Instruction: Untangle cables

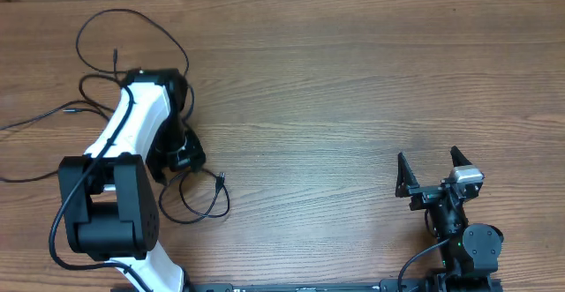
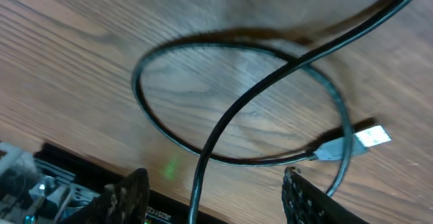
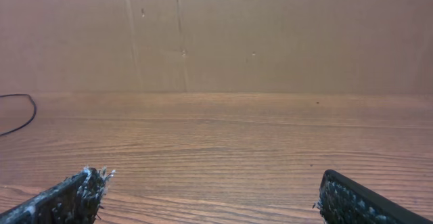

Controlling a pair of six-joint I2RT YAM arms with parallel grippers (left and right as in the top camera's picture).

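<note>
The cables (image 2: pixel 233 107) loop loosely by the worktop's (image 1: pixel 353 80) left edge — one cord passing unpinched between the spread left fingers (image 2: pixel 128 195) — while the right fingers (image 3: pixel 355 200), also spread, sit across open wood near the front-right corner.

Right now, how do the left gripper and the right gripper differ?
The left gripper hangs close over the cables, a strand showing between its fingers; the right gripper has only table between its fingers. The left gripper is at the table's left among the loops; the right gripper is at the near right, apart from them. Both are open, gripping nothing.
</note>
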